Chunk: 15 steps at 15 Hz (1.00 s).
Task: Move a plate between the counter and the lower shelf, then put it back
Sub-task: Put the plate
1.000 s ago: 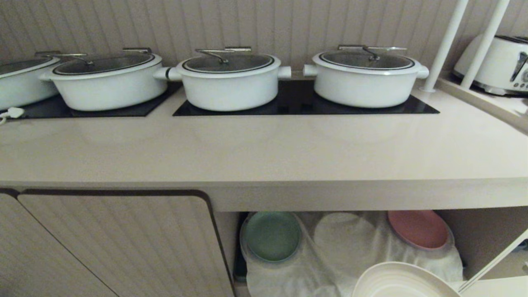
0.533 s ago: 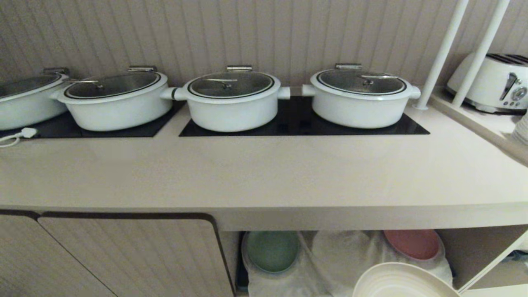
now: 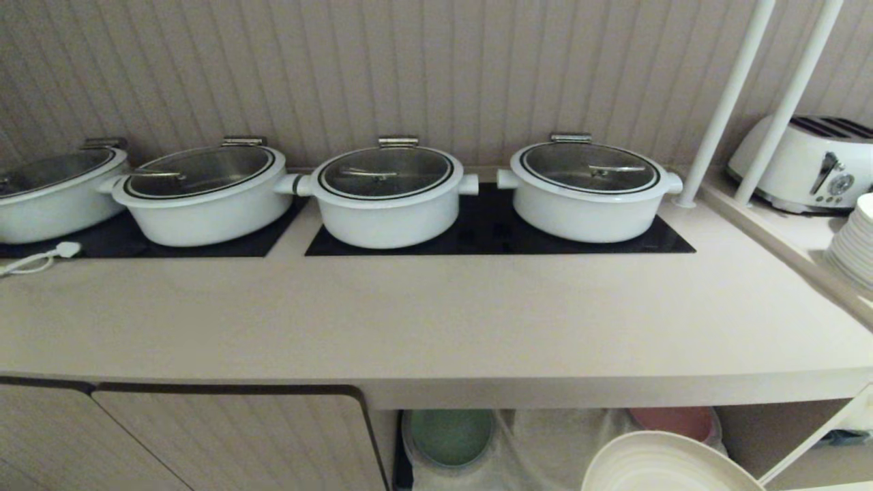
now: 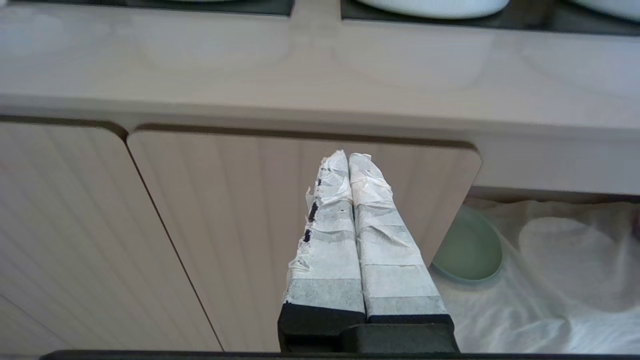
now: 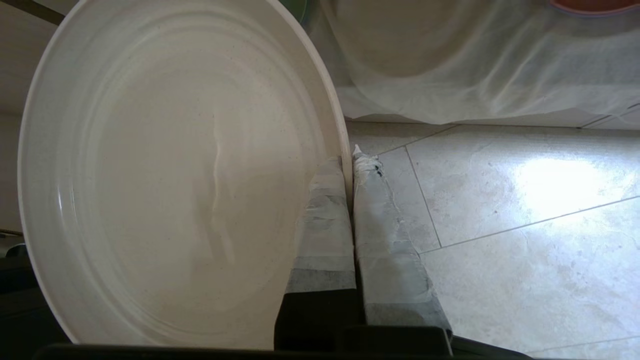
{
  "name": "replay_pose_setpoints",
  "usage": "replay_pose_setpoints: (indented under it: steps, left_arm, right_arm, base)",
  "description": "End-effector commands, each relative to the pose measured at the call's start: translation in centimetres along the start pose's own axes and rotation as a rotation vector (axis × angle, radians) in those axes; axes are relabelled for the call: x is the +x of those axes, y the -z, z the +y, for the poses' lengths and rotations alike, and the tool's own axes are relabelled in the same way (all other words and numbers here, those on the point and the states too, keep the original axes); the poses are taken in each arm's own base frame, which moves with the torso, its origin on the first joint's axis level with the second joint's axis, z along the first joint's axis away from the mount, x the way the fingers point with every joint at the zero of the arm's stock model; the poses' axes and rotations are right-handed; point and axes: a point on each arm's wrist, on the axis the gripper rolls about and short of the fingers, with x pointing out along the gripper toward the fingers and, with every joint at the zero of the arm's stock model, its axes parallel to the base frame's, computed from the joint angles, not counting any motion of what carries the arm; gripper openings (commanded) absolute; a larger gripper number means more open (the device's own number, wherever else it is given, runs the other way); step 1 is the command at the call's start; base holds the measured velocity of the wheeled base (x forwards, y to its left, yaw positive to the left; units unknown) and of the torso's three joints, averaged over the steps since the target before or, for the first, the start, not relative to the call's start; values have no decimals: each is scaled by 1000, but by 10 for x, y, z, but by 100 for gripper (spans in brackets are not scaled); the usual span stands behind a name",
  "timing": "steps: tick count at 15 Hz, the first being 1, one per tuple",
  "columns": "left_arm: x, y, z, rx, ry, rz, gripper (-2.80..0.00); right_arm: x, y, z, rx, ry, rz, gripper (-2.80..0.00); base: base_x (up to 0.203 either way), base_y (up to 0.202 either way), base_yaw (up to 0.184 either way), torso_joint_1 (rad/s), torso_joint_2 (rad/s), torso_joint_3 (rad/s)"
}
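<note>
My right gripper (image 5: 350, 160) is shut on the rim of the cream-beige plate (image 5: 175, 175), one finger inside the rim and one outside. The plate is held tilted in front of the lower shelf (image 5: 475, 65), above the tiled floor. In the head view the plate (image 3: 661, 464) shows at the bottom right, below the front edge of the counter (image 3: 436, 320). The shelf's white cloth (image 3: 545, 443) lies behind it. My left gripper (image 4: 348, 157) is shut on nothing and hangs before the ribbed cabinet door (image 4: 240, 225).
Several white lidded pots (image 3: 389, 194) stand on black hob panels at the counter's back. A green plate (image 3: 451, 436) and a pink plate (image 3: 672, 419) lie on the shelf cloth. White poles (image 3: 723, 102), a toaster (image 3: 805, 164) and stacked white plates (image 3: 852, 245) are at the right.
The camera has risen: counter and pots sit lower in the picture and less of the shelf shows. The plate stays at the bottom right, gripped as before.
</note>
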Motion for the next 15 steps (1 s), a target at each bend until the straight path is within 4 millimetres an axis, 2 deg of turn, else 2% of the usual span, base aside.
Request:
replay_pose_setpoints:
  steps: [1, 15]
  left_arm:
    - [0, 0, 0, -1, -1, -1, -280]
    - [0, 0, 0, -1, -1, -1, -280]
  right_arm:
    - [0, 0, 0, 1, -2, 1, -280]
    - [0, -1, 0, 1, -3, -2, -280]
  base:
    - [0, 0, 0, 185, -378, -195]
    - [0, 0, 0, 163, -326, -167]
